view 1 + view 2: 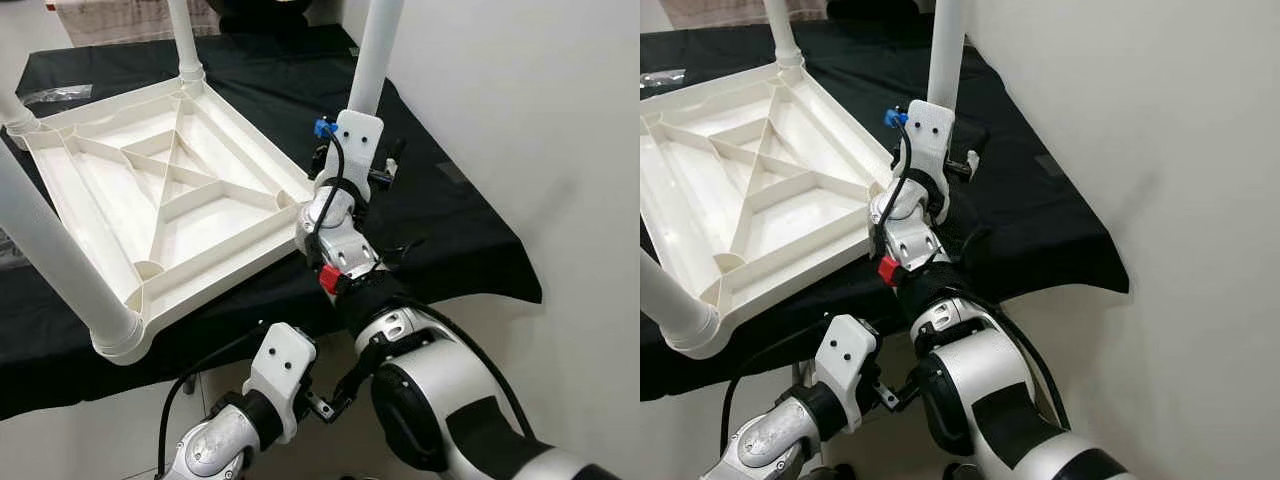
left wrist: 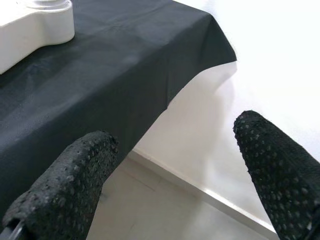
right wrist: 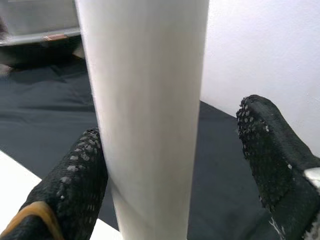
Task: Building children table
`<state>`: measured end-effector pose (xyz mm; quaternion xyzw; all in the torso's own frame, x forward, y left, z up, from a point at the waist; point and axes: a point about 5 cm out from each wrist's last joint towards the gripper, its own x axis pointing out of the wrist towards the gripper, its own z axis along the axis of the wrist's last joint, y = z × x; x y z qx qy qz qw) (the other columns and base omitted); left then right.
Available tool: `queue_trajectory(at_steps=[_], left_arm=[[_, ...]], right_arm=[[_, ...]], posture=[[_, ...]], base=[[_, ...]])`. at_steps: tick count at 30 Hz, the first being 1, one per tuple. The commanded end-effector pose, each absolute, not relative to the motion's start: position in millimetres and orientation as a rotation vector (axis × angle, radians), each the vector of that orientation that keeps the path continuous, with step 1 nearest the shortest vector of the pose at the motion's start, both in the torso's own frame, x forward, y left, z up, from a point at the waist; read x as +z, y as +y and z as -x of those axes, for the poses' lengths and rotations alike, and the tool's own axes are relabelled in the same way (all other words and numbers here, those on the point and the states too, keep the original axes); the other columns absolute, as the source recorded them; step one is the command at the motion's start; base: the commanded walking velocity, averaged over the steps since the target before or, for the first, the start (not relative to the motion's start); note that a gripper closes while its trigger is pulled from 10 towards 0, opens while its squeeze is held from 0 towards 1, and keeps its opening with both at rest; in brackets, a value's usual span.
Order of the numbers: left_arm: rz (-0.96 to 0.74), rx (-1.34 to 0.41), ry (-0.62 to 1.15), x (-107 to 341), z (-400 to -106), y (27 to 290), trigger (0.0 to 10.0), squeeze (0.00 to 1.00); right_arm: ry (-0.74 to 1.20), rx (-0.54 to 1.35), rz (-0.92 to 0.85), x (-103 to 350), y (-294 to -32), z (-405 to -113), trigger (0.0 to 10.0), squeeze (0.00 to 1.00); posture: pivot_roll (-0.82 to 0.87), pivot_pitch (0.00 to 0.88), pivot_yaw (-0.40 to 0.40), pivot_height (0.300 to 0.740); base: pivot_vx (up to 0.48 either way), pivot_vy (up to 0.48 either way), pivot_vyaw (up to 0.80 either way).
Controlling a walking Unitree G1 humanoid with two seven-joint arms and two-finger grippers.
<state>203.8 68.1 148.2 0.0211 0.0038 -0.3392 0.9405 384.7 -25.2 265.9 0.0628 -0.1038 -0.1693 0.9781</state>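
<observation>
Right gripper (image 3: 170, 165) spread wide around a smooth white tubular table leg (image 3: 145, 110): one dimpled black rubber finger (image 3: 75, 180) touching the tube on one side, the other finger (image 3: 270, 145) standing apart from it on the other, so not clamped. Leg upright at the corner of the upturned tabletop (image 1: 150, 190) nearest the bench's right edge, beside the white wall (image 1: 520, 110). Right wrist, silver with a white plastic camera mount (image 1: 358, 140), a blue clip and a red tab, reaching up from below the bench's near edge.

Left gripper (image 2: 175, 170) open and holding nothing, its two studded black fingers (image 2: 70, 180) wide apart, low in front of the bench's near edge, pointing at the hanging black cloth (image 2: 100, 80) and pale floor.

Tabletop of glossy white moulded plastic, lying underside up on the cloth-covered bench, square with rounded corners and raised ribs forming triangular and rectangular cells. Three more round white legs (image 1: 60, 260) seated in corner sockets, one at the near left corner leaning toward the camera. Matte black cloth draping over the bench's near and right edges. Crinkled clear plastic wrapper (image 1: 60, 95) at the bench's far left.
</observation>
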Motion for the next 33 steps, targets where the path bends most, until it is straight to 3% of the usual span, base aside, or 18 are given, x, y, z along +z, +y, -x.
queue_trajectory(at_steps=[1,9,19,33], left_arm=[[-0.035,-0.697,0.030,143.0,-202.2,67.9,10.0,0.00],[-0.035,-0.694,0.029,142.4,-202.7,68.2,10.0,0.00],[-0.033,-0.692,0.033,140.5,-205.6,68.9,10.0,0.00],[-0.043,-0.685,0.031,137.2,-212.7,70.7,10.0,0.00]], right_arm=[[-0.176,-0.278,-0.129,256.1,-9.3,-376.5,10.0,0.00],[-0.183,-0.239,-0.123,249.8,-12.8,-367.7,10.0,0.00],[-0.188,-0.056,-0.146,236.1,-21.0,-348.8,10.0,0.00],[-0.129,0.104,-0.094,208.6,-63.9,-319.1,10.0,0.00]], posture=[[0.06,0.197,-0.053,0.740],[0.06,0.195,-0.051,0.740],[0.05,0.189,-0.049,0.740],[0.04,0.167,-0.047,0.740]], base=[[0.000,0.000,0.00],[0.000,0.000,0.00],[0.000,0.000,0.00],[0.000,0.000,0.00]])
